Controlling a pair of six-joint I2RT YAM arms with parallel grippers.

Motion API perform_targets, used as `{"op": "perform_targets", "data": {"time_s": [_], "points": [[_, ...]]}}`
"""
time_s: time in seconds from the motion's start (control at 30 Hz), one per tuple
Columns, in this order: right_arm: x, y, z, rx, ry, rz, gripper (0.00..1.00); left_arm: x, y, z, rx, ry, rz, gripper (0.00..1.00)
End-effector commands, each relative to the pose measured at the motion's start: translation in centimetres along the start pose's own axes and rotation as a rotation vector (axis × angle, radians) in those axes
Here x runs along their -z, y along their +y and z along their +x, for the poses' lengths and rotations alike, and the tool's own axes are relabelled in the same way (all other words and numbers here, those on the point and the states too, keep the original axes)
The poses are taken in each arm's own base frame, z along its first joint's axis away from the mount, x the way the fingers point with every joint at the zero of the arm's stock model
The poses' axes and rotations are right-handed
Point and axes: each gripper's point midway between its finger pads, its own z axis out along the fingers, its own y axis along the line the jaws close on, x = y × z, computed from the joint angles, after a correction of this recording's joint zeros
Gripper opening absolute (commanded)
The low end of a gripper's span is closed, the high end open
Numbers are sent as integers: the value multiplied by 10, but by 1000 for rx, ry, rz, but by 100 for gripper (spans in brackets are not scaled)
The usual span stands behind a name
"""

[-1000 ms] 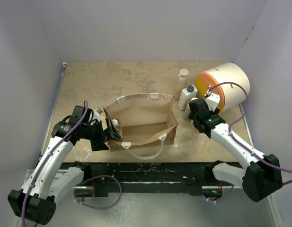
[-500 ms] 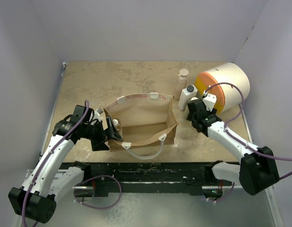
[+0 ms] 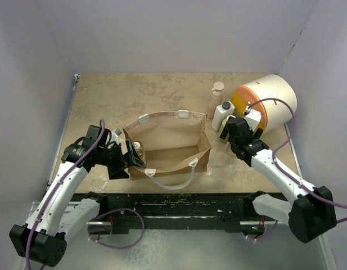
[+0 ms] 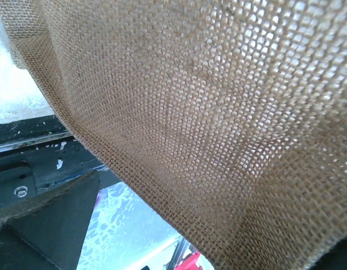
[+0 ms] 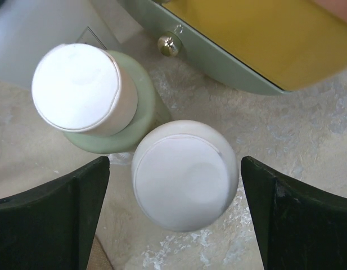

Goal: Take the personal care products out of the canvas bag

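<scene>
Bag [image 3: 174,138]: stood open at table centre.
Left gripper [image 3: 133,160]: at bag's 9 o'clock wall; open, not gripping.
Right gripper [image 5: 174,171]: spread either side of cream bottle [image 5: 183,181], outside bag at 2 o'clock.

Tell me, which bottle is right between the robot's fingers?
The cream wide-capped bottle: it stands in the gap of the open right gripper, while the olive-green bottle stands beside it, outside the gap.
</scene>
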Motion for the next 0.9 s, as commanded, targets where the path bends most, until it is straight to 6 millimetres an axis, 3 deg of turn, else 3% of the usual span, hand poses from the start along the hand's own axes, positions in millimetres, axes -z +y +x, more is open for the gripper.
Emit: {"op": "perform_targets", "data": {"time_s": [0.0,0.13,0.3,0.4,0.57,0.73,0.87], "points": [[21,-4,-28,-64,-56,-15,100,9,-6,-8,-17,-59,0,99],[39,-11,-32,-59,-48,-48,100,13,-4,-6,-9,-79,-5,100],[59,-3,-45,-35,-25,-128,100,17,3,0,15,-108,-14,100],[75,8,-74,-23,-69,-190,100,18,7,3,24,-116,-25,100],[95,33,-112,-27,-113,-299,95,20,14,5,22,-140,-43,91],[113,53,-144,-33,-137,-385,95,16,25,15,47,-116,-62,91],[135,81,-171,-33,-186,-538,94,16,24,16,59,-116,-54,92]]}}
